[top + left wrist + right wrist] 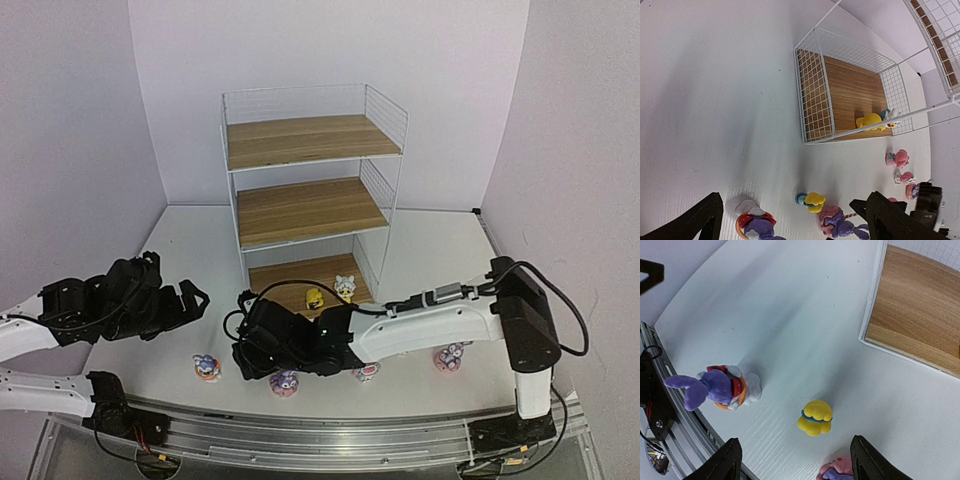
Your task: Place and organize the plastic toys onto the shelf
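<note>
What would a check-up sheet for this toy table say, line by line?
Surface: white table, no spills seen.
Job's things: shelf upright, with its top and middle boards bare. A yellow toy and a white toy stand on the bottom board. Loose on the table: purple bunny, small yellow toy, pink toys.
Clutter: nothing seen.
Grippers: left gripper open, holding nothing. Right gripper open, close to the small yellow toy.
Cables: black cable loops off the right arm.
Surroundings: plain pale walls; metal rail at the near edge.
</note>
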Robot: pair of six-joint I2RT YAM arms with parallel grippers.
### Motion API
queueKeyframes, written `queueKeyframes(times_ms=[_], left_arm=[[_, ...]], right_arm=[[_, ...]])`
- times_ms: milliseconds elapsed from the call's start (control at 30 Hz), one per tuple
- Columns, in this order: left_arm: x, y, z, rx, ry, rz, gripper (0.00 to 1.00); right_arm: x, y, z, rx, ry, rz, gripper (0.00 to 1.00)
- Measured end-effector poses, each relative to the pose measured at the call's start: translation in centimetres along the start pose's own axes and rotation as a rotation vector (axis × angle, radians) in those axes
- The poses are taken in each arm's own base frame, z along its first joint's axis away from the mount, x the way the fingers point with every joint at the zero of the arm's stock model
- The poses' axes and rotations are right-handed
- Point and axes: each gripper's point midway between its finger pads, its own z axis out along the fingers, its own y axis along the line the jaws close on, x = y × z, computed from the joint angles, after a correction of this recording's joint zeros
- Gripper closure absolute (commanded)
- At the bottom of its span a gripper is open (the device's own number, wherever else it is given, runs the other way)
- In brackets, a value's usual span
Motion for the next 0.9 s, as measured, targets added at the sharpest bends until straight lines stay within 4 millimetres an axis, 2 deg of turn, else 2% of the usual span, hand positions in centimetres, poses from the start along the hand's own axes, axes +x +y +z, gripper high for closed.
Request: queueKeyframes(times_ms=[133, 200, 533, 900], left_arm=[[-0.1, 0.0, -0.1, 0.005, -0.003, 0.001, 0.00], [-0.1, 0.0, -0.2, 0.009, -0.005, 0.003, 0.00], [0.0, 0.4, -0.5, 0.016, -0.008, -0.001, 0.00], [0.0, 0.8, -0.7, 0.014, -0.007, 0.000, 0.00]], right_arm=[[1.9, -0.7, 1.9, 0.052, 0.068, -0.021, 0.32], [2.3, -0.9, 2.4, 0.068, 0.080, -0.025, 0.34], [2.9, -1.2, 4.7, 0.116, 0.086, -0.026, 0.43], [3.3, -2.2, 5.8, 0.175, 0.069, -0.025, 0.53]])
